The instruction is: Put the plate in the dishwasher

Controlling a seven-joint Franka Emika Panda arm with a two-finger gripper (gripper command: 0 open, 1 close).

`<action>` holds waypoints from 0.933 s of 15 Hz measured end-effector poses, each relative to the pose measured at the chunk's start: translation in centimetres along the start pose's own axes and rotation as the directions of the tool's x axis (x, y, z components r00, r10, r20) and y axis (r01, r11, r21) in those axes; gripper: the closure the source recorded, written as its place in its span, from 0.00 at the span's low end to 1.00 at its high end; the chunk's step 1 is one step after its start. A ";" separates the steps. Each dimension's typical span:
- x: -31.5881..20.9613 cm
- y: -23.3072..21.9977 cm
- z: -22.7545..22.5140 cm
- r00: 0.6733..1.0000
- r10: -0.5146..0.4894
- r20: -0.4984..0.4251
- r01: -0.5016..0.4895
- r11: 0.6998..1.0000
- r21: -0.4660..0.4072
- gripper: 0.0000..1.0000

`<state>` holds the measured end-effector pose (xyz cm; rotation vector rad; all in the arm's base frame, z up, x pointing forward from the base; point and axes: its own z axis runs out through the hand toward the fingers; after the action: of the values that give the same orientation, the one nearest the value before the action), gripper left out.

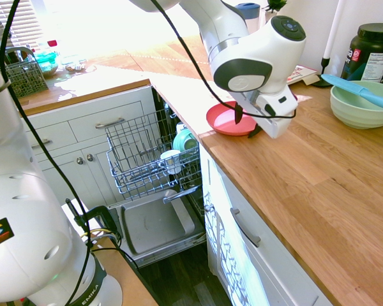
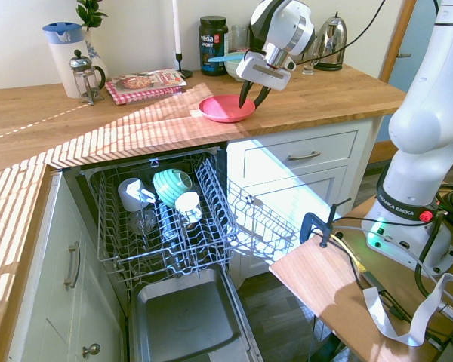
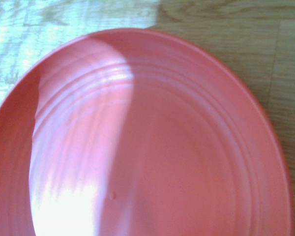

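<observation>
The wooden counter (image 2: 136,121) runs along the wall and round the corner, and beneath it the dishwasher (image 2: 174,302) stands open, its grey door panel lying flat and its wire rack (image 2: 162,226) pulled out. In the rack sit a pale green bowl on its side (image 2: 171,185), a white mug (image 2: 133,194) to its left, a clear glass below the mug and a white cup (image 2: 187,205) just in front; the rest of the tines are bare. The rack's shadow falls on the sunlit cabinet front to the right of the rack.

The plate (image 2: 225,108) lies on the counter near its front edge, just above the dishwasher's right side. It is round, so it has no long axis; it faces up, and its right edge looks slightly raised where the fingers meet it, though I cannot tell if it has left the wood.

The gripper (image 2: 252,95) points steeply down at the plate's right rim. Its two dark fingers straddle the rim, one inside the dish and one outside, with a narrow gap between them; whether they already pinch the rim I cannot tell.

Further back stand a green mixing bowl (image 1: 360,105) with a blue spatula (image 1: 360,92) across it, a dark tub (image 1: 373,51), a kettle (image 2: 331,45), a magazine (image 2: 145,83), a cafetière (image 2: 85,75) and a white jug (image 2: 63,53).

Only the first exterior view shows the cutlery basket (image 1: 16,73) on the far counter by the window. The wrist view shows the plate's ringed inner face (image 3: 152,147), half sunlit, filling nearly the whole picture.
</observation>
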<state>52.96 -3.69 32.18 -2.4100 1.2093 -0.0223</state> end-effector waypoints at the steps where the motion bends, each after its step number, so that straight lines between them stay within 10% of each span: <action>1: 0.0 0.1 0.0 1.000 -0.004 0.006 0.004 1.000 -0.006 1.00; 14: 3.2 -1.1 -3.5 0.996 -0.091 -0.017 0.089 0.992 -0.087 1.00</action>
<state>55.07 -6.93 35.17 -2.5442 1.1313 -0.0240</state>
